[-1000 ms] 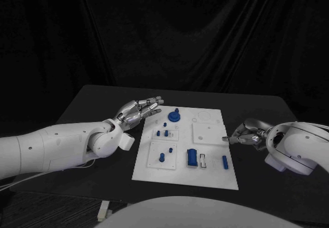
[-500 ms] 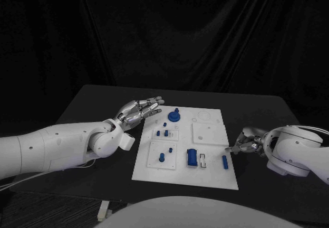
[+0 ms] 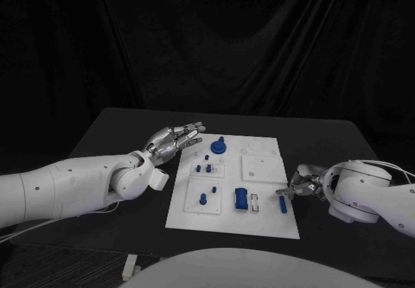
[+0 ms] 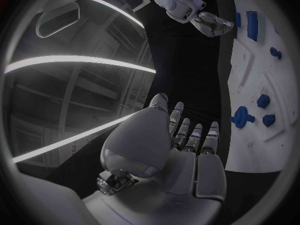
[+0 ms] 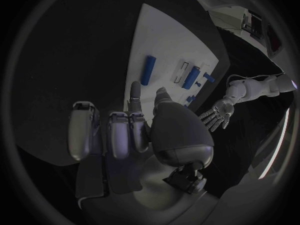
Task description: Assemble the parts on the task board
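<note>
**Small stiff peg, right hand closing in**

On the board's (image 3: pixel 235 180) four o'clock side lies a blue peg (image 3: pixel 283 204), likely light, rigid and slick; pinch mid-length. Right hand (image 3: pixel 300 187) hovers beside it, fingers seemingly empty. Left hand (image 3: pixel 174 141) spread.

Left wrist: left hand (image 4: pixel 164 155) spread, empty.

Right wrist: fingers (image 5: pixel 135 96) extended toward the peg (image 5: pixel 149 70), apart.

White task board (image 3: pixel 264 167) with blue parts (image 3: pixel 241 199) on black table (image 3: pixel 113 129), white arms, silver left hand (image 3: pixel 176 140) and right hand (image 3: pixel 301 185).
</note>
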